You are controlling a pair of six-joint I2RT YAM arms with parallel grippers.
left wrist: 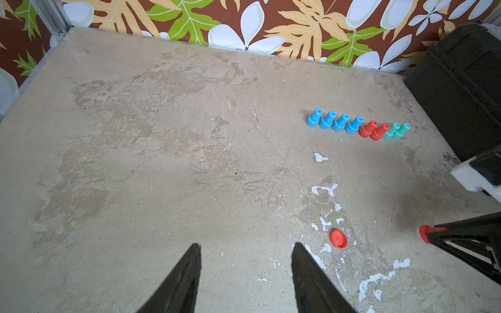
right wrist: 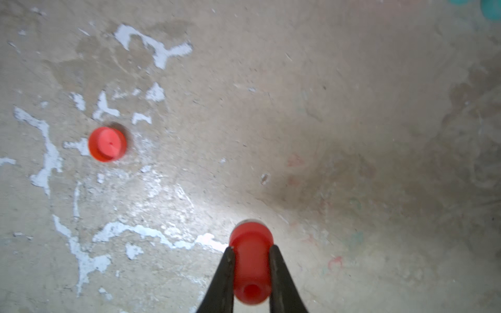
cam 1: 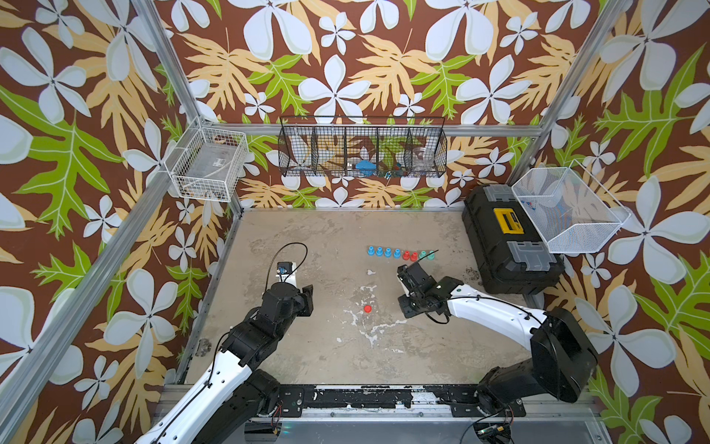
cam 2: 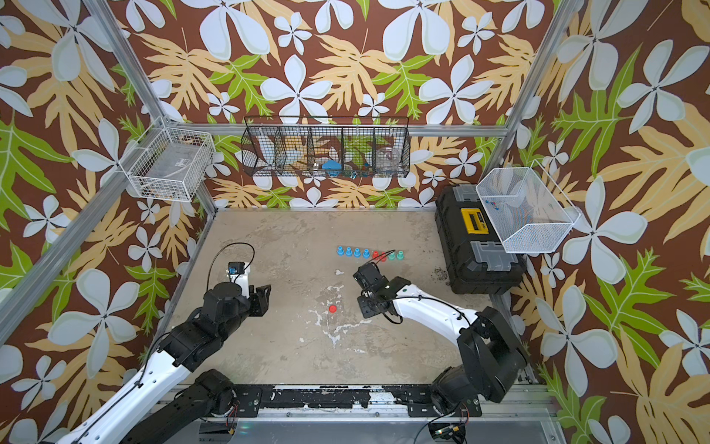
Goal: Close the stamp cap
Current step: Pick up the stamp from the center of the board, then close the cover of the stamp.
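Observation:
A loose red cap (cam 1: pixel 367 308) (cam 2: pixel 332 308) lies flat on the worn table, near white paint chips. It also shows in the left wrist view as the cap (left wrist: pixel 338 239) and in the right wrist view as the cap (right wrist: pixel 107 144). My right gripper (right wrist: pixel 251 248) is shut on the narrow handle of a red stamp (right wrist: pixel 251 260), held above the table to the right of the cap. The stamp's wide end (left wrist: pixel 424 233) points away from the fingers, with no cap on it. My left gripper (left wrist: pixel 246 245) hangs open and empty over bare table, left of the cap.
A row of capped blue, red and teal stamps (cam 1: pixel 399 253) (left wrist: pixel 357 127) stands behind the right gripper. A black toolbox (cam 1: pixel 507 246) fills the back right. Wire baskets (cam 1: pixel 361 152) hang on the walls.

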